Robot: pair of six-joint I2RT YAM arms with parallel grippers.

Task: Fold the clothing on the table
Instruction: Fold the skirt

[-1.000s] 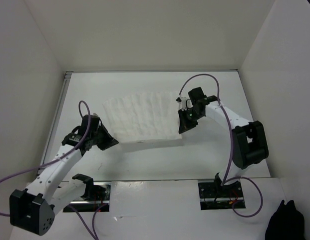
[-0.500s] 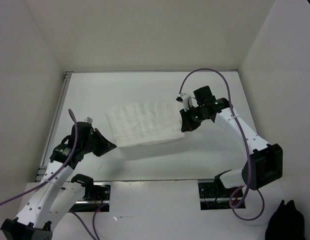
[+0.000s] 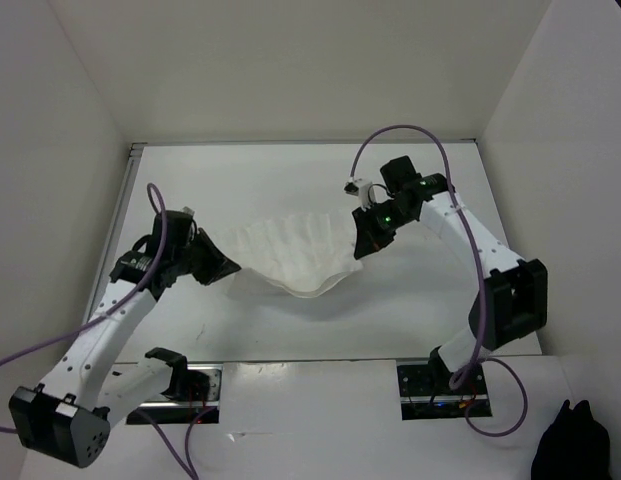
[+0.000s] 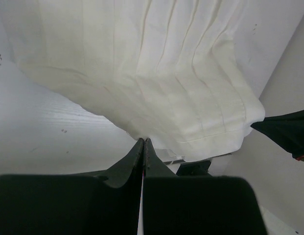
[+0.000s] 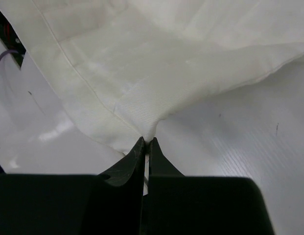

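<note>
The left gripper (image 3: 230, 269) and right gripper (image 3: 361, 249) each pinch a corner of the clothing (image 3: 295, 255) (fingers clamped tight on fabric) — it sags between them over the table (image 3: 290, 180).

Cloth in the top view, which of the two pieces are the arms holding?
The white clothing, pinched at either end by the left fingers and right fingers and sagging between them. The black bundle lies untouched in the view's near right corner.

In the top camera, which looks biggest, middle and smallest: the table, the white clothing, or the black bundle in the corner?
1. table
2. clothing
3. black bundle, though the picture's edge cuts it off, so its full size is unsure.
</note>
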